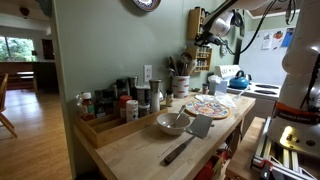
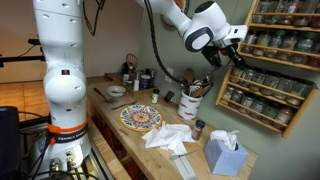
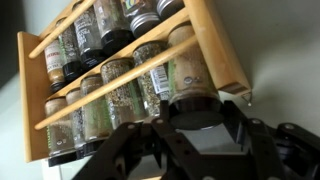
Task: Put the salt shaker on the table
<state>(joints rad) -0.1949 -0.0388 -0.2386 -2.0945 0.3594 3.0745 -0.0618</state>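
My gripper (image 3: 195, 112) is raised at the wall-mounted wooden spice rack (image 3: 215, 45), high above the table in both exterior views (image 1: 207, 40) (image 2: 222, 55). In the wrist view its dark fingers sit on both sides of the black lid of a jar, the salt shaker, at the right end of the lower shelf. The jar looks nearer to the camera than its neighbours. The long light wooden butcher-block table (image 1: 130, 152) (image 2: 103, 98) lies well below.
On the table are a bowl (image 1: 172, 123), a spatula (image 1: 190, 140), a patterned plate (image 1: 208, 107) (image 2: 140, 117), a utensil holder (image 1: 180, 82) (image 2: 190, 100), a wooden tray of bottles (image 1: 115, 105) and a tissue box (image 2: 225, 155). A blue kettle (image 1: 240, 78) stands on the white stove.
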